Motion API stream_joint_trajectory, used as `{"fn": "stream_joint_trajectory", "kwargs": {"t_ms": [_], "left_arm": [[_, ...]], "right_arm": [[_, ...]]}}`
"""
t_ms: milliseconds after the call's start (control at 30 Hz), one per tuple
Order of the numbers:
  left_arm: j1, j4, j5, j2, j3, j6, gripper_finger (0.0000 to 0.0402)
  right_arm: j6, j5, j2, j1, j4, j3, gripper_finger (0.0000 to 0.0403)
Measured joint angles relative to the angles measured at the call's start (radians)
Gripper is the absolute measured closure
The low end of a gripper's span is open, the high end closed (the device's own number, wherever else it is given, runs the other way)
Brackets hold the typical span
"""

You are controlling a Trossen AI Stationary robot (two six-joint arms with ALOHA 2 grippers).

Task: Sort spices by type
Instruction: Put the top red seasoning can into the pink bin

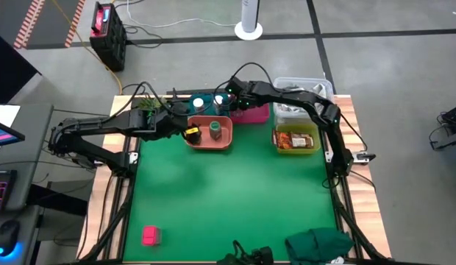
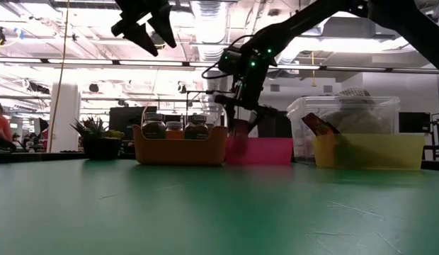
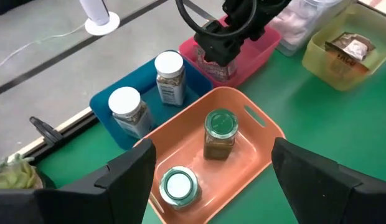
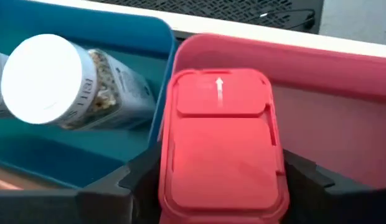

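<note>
My right gripper [image 1: 234, 101] is opening on a pink block [image 4: 221, 149] over the pink tray [image 1: 256, 114]. My left gripper [image 3: 213, 149] hangs open, high above the orange tray [image 1: 226, 138], touching nothing. Two dark green jars [image 3: 219, 134] [image 3: 178, 185] stand in that tray. Two white-capped jars [image 3: 169, 74] [image 3: 127, 109] are in the blue tray [image 3: 103, 99]. Brown-orange sachets [image 1: 296, 139] lie in the yellow tray [image 1: 276, 144]. A second pink block [image 1: 151, 235] lies on the mat near the table's near left corner. My right gripper is letting go of the pink block between its two fingers [image 4: 137, 180], one on each long side [image 4: 168, 168]. The fingers come from above, pointing down. The block is below them [image 2: 237, 145] at the pink tray's left end. Whether its lower end touches the tray, I cannot tell.
A clear bin [image 1: 320, 90] with crumpled wrappers stands at the far right behind the yellow tray. A small plant [image 1: 147, 103] sits at the far left. A dark green cloth [image 1: 320, 243] lies at the near edge. The green mat [image 1: 235, 199] stretches between the trays and the near edge.
</note>
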Motion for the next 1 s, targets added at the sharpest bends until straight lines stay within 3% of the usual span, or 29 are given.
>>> {"fn": "stream_joint_trajectory", "kwargs": {"t_ms": [367,833,1000], "left_arm": [[0.0,0.0,0.024,0.0,0.0,0.09,0.0095],[0.0,0.005,0.015,-0.028,0.0,0.124,0.0095],[0.0,0.004,0.019,-0.029,0.0,0.141,0.0095]], "right_arm": [[-0.007,-0.048,0.001,0.004,-0.008,0.0,0.0136],[-0.035,0.051,0.001,0.018,-0.011,-0.014,0.0135],[-0.039,0.031,0.002,0.027,-0.011,-0.04,0.0135]]}}
